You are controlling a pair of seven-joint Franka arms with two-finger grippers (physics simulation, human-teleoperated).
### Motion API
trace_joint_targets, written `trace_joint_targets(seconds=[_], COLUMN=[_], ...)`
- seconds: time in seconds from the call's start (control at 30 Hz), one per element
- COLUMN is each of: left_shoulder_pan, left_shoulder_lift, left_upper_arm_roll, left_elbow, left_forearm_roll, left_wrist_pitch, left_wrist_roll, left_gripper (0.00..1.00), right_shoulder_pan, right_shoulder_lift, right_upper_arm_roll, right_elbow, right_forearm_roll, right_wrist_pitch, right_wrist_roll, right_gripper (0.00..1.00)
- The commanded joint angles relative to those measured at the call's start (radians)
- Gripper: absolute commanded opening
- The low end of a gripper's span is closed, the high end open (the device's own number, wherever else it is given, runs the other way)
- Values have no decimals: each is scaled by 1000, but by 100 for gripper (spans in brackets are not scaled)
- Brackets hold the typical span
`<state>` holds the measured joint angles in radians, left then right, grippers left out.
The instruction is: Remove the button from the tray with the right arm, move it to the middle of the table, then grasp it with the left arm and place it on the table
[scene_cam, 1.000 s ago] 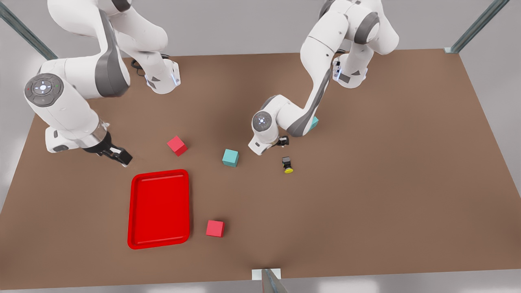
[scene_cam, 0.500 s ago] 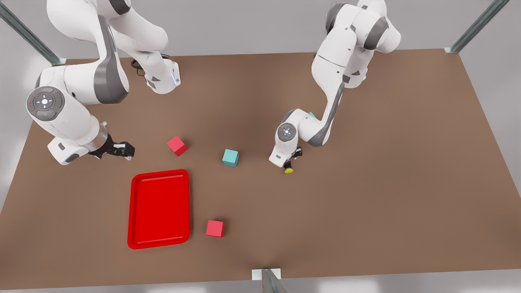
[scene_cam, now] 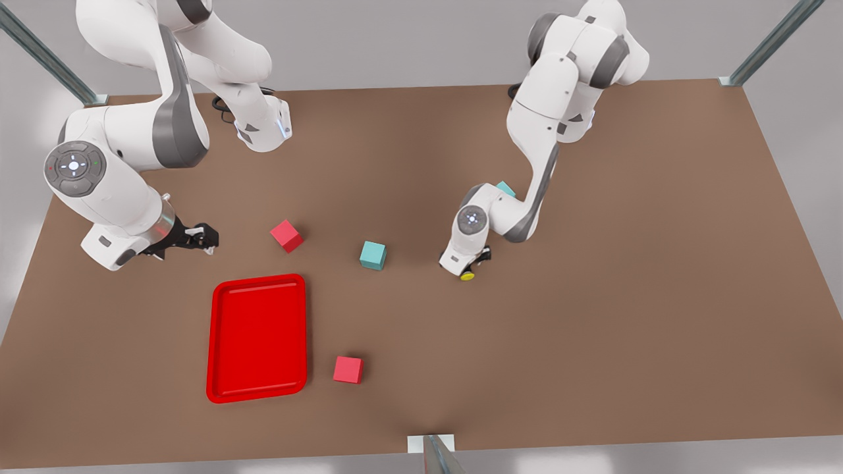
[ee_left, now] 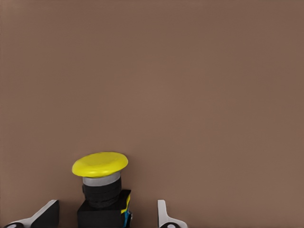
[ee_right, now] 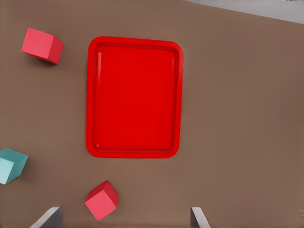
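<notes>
The button [scene_cam: 467, 276] rests on the brown table [scene_cam: 593, 296] near its middle, yellow cap toward the front edge. My left gripper [scene_cam: 475, 261] is low over it, on the front view's right. In the left wrist view the button [ee_left: 100, 183] sits between the two fingertips [ee_left: 164, 216] with a gap on each side, so the left gripper [ee_left: 105, 217] is open. The red tray [scene_cam: 257, 336] lies empty at the front left. My right gripper [scene_cam: 197, 237] hangs open just behind the tray [ee_right: 133, 97], holding nothing.
One red cube [scene_cam: 286, 235] sits behind the tray and another red cube [scene_cam: 348, 369] to its right. A teal cube [scene_cam: 373, 255] stands left of the button. A second teal cube [scene_cam: 506, 189] peeks out behind the left arm.
The left arm has swung toward the front view's right and come down so its fingers straddle the button. The right gripper has drawn back a little from the tray and turned.
</notes>
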<state>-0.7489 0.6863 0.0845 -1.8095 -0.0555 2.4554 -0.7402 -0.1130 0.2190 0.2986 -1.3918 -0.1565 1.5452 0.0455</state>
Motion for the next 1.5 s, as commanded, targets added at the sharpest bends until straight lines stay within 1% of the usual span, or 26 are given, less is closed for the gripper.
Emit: trace_joint_targets(seconds=[0.0,0.1,0.13,0.2,0.23,0.3,0.33,0.37,0.43,0.73,0.83,0.9,0.93,0.97,1.0,1.03,1.07,1.1,1.13,1.17,1.2,1.27,1.3,1.37,1.47], left_shoulder_pan=[2,2,2,2,2,2,2,2,2,2,0,0,-9,-82,-187,-244,-262,-270,-294,-303,-316,-314,-313,-313,-310], left_shoulder_lift=[-7,-11,-13,-11,-13,-13,-13,-13,-13,-27,-68,-87,-94,-93,-85,-80,-80,-80,-79,-76,-62,-14,7,51,97], left_upper_arm_roll=[0,0,-2,-2,-2,-9,-9,-9,-9,-9,-8,-5,0,91,213,293,314,314,314,314,313,313,313,314,313], left_elbow=[-7,-11,-11,-11,-11,-11,-11,-11,-11,-10,-7,9,24,50,67,104,133,145,151,151,150,150,150,150,150], left_forearm_roll=[2,2,2,2,2,2,2,2,2,2,-4,-15,-10,61,152,272,387,498,663,773,853,933,974,987,1005], left_wrist_pitch=[2,-1,-3,-3,-10,-18,-24,-24,-24,-49,-84,-105,-107,-107,-153,-231,-274,-347,-539,-630,-745,-906,-941,-981,-984], left_wrist_roll=[71,71,70,70,71,71,71,71,70,70,67,-19,-204,-503,-783,-1077,-1326,-1491,-1695,-1926,-2026,-2119,-2199,-2266,-2400], left_gripper=[100,100,94,73,68,62,55,51,45,44,44,44,44,45,45,45,45,45,45,45,45,45,45,45,45], right_shoulder_pan=[-1,-1,-1,-2,-2,-2,-1,-1,-2,-1,1,1,1,1,-1,-1,-1,-1,-1,-1,-1,-2,-1,-2,-10], right_shoulder_lift=[-1,-1,-1,-1,-1,-1,-1,-1,-1,-1,0,0,0,0,0,0,0,0,0,0,0,0,0,0,-1], right_upper_arm_roll=[1,1,1,1,1,1,1,1,1,1,1,1,1,1,1,1,1,1,1,1,1,1,1,1,1], right_elbow=[1,1,1,1,1,1,1,1,1,1,1,1,1,1,1,1,1,1,1,1,1,1,1,1,7], right_forearm_roll=[-1,-1,-1,-3,-3,-1,-1,-1,-1,0,0,0,0,-1,-1,-1,-1,-1,-3,-1,-3,-3,-1,-3,0], right_wrist_pitch=[0,0,0,0,0,1,1,1,1,1,1,1,1,1,1,1,1,1,1,1,1,1,1,1,1], right_wrist_roll=[-122,-124,-124,-124,-124,-122,-122,-122,-122,-125,-125,-124,-125,-125,-125,-125,-125,-125,-125,-125,-125,-125,-125,-125,-130], right_gripper=[100,100,100,100,100,100,100,100,100,100,100,100,100,100,100,100,100,100,100,100,100,100,100,100,100])
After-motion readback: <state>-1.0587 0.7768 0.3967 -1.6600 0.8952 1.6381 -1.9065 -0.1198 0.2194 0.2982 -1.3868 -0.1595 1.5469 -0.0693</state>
